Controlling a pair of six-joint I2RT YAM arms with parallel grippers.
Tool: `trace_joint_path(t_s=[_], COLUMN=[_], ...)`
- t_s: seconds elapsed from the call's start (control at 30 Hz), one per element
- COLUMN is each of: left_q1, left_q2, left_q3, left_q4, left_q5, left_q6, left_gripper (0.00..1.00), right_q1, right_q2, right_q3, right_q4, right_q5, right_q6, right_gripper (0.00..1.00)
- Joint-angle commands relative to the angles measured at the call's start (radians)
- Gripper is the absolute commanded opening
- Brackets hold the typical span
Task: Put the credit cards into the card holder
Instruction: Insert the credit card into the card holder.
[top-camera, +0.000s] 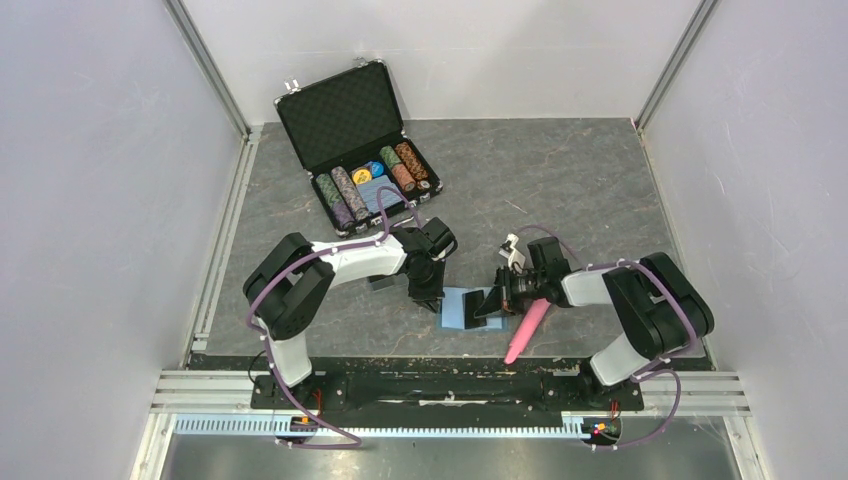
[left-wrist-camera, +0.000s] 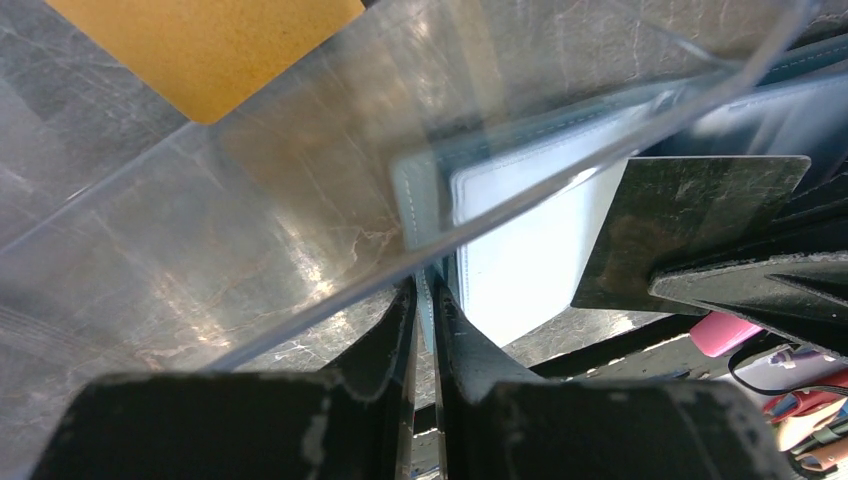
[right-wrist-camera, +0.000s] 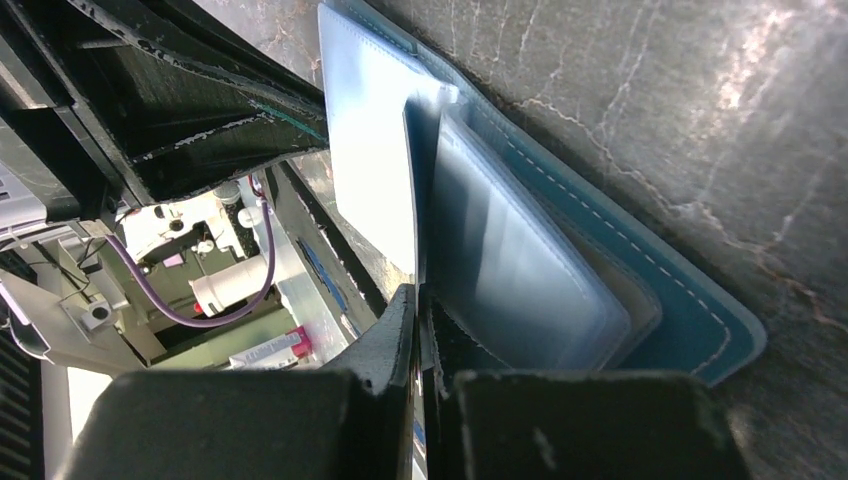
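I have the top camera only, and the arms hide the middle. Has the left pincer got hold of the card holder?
Observer: Yes. Its wrist camera shows the left pincer closed on the card holder's pale blue edge.
Operator: And the right one?
Observer: The right pincer is shut on a black card, held over the holder's open inside.
Operator: Any cards left out?
Observer: One gold-orange card lies on the table past a clear plastic box, by the left pincer.
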Motion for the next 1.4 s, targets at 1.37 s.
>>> trace_joint_path(t_s=[1.37], left_q1=[-0.011], left_q2=[0.068], left_q3=[0.010], left_q4=[-0.018], left_q5=[0.016], left_q6=[-0.027], left_gripper=[0.02], right_q1=[0.032], right_q2=[-0.033], right_q3=[0.109], right_q4=[-0.221], right_q5=[0.148], right_q6=[-0.112], right_gripper=[0.00])
